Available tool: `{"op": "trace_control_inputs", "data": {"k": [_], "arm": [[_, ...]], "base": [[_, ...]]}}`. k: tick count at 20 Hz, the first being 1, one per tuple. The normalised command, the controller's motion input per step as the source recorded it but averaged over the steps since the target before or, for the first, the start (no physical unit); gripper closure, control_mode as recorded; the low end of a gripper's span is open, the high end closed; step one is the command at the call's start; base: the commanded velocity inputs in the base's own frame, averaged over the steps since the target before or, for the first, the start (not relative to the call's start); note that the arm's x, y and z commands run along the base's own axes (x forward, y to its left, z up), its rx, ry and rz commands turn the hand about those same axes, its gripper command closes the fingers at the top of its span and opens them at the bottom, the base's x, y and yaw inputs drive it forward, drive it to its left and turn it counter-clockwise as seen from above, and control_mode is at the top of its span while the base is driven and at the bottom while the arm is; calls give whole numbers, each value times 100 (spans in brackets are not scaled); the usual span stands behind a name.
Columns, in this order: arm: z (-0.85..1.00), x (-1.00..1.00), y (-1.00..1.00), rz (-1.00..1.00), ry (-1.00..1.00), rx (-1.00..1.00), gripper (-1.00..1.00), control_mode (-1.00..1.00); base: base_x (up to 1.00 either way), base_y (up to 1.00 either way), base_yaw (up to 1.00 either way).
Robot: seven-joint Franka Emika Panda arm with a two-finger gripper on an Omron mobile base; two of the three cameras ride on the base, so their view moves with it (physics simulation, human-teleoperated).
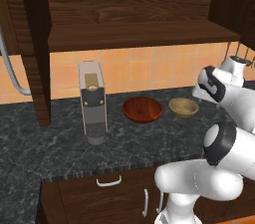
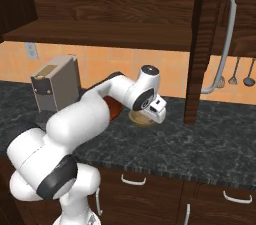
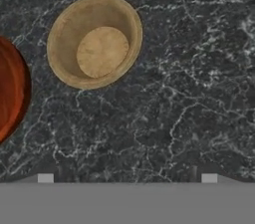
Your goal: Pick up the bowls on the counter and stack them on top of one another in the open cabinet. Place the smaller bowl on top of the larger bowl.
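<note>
Smaller bowl: the tan bowl point(image 1: 184, 106) sits upright on the tabletop, empty, just right of the larger bowl in the left base view; the hand view shows it point(image 3: 95, 41) from above with its flat light-brown bottom.
Larger bowl: the glossy reddish-brown bowl point(image 1: 142, 109) rests on the tabletop near the tan one, with a narrow gap between them; its rim point(image 3: 11, 88) shows at the left edge of the hand view.
End effector: the end effector point(image 2: 156, 110) hangs above the tan bowl, pointing down at the stone; it holds nothing, and its fingers are spread wide.
Arm: it reaches forward from the base, elbow raised and wrist bent down over the bowls.
Tabletop: dark marbled stone point(image 1: 60, 148) with pale veins.
Open cabinet: the dark wood shelf point(image 1: 139, 34) above the bowls is bare.
Room: a grey coffee machine point(image 1: 92, 101) stands left of the bowls; orange tiles point(image 1: 149, 68) line the wall; utensils point(image 2: 235, 71) hang at the right.
</note>
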Motion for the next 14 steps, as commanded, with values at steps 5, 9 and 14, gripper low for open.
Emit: {"op": "trace_control_inputs", "data": {"k": [5, 9, 14], "arm": [[-53, 40, -1, -7, 0, 0, -100, -100], [-51, 56, -4, -6, 0, 0, -100, -100], [-40, 57, -7, -3, 4, 0, -100, -100]], "base": [[0, 0, 0], [0, 0, 0], [0, 0, 0]]}}
